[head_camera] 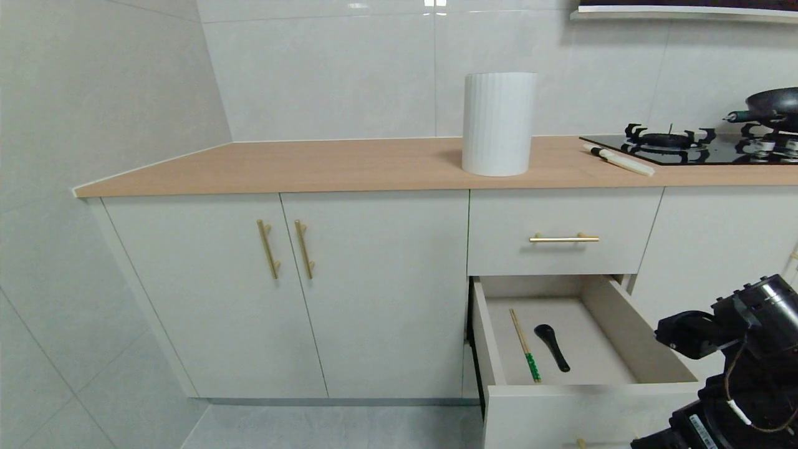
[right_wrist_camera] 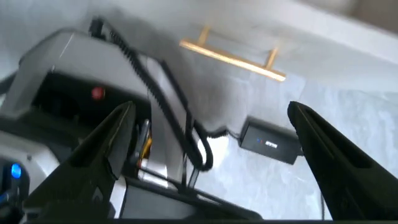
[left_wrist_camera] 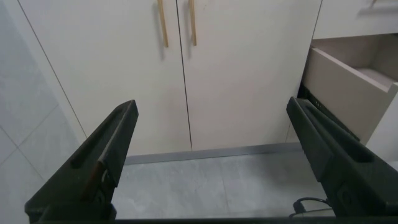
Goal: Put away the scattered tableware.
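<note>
In the open drawer [head_camera: 645, 349] below the worktop [head_camera: 312, 165] we count one pair of chopsticks [head_camera: 525, 347] and one black spoon [head_camera: 552, 347], lying side by side and apart. One pale utensil [head_camera: 618, 159], possibly a knife, lies on the worktop against the hob [head_camera: 686, 149], near one white canister [head_camera: 499, 123]. We judge the stowing done, with only the drawer left to shut. The left tool [left_wrist_camera: 211, 109] and the right tool [right_wrist_camera: 211, 112] are both spread wide, holding nothing, low before the cupboards. Next, the right arm must go to the open drawer's front and push it shut
</note>
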Robot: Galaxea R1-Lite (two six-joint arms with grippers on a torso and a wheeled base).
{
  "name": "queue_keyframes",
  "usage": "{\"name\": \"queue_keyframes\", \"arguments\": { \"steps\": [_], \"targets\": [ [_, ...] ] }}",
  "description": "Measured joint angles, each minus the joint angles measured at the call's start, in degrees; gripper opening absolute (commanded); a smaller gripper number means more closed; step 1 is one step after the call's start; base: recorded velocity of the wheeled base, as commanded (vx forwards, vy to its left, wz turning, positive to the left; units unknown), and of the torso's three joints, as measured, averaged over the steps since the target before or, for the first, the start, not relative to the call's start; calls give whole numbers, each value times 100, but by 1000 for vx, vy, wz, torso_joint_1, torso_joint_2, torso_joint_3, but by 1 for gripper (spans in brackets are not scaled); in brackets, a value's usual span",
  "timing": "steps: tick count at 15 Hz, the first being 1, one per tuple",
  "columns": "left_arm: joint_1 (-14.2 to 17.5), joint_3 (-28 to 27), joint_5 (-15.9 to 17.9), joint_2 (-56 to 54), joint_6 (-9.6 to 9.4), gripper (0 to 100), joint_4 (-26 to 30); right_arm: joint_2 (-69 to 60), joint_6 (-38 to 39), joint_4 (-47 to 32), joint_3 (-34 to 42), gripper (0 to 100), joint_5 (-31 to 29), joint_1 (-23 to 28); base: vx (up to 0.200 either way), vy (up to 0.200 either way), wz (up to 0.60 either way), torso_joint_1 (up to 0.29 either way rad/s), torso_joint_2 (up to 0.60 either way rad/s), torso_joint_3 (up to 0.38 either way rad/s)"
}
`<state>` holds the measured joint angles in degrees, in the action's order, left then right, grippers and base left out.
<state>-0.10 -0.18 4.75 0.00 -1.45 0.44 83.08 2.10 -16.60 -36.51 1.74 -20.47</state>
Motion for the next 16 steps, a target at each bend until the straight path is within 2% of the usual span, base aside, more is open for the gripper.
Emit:
{"name": "queue_keyframes", "arguments": {
  "steps": [4, 7, 9, 12, 16],
  "targets": [
    [2, 0, 0, 0, -2, 100, 0, 691, 63, 33, -30, 100, 4, -59, 0, 0, 0, 0, 0, 0],
    [0, 0, 0, 0, -2, 100, 0, 1403, 707, 77, -288, 100, -106, -54, 0, 0, 0, 0, 0, 0],
    [0, 0, 0, 0, -5, 100, 0, 1791, 991, 126, -474, 100, -443, -45, 0, 0, 0, 0, 0, 0],
    [2, 0, 0, 0, -5, 100, 0, 2191, 1418, 917, -533, 100, -830, -28, 0, 0, 0, 0, 0, 0],
    [0, 0, 0, 0, -5, 100, 0, 2433, 1608, 1404, -491, 100, -1014, -6, 0, 0, 0, 0, 0, 0]
  ]
}}
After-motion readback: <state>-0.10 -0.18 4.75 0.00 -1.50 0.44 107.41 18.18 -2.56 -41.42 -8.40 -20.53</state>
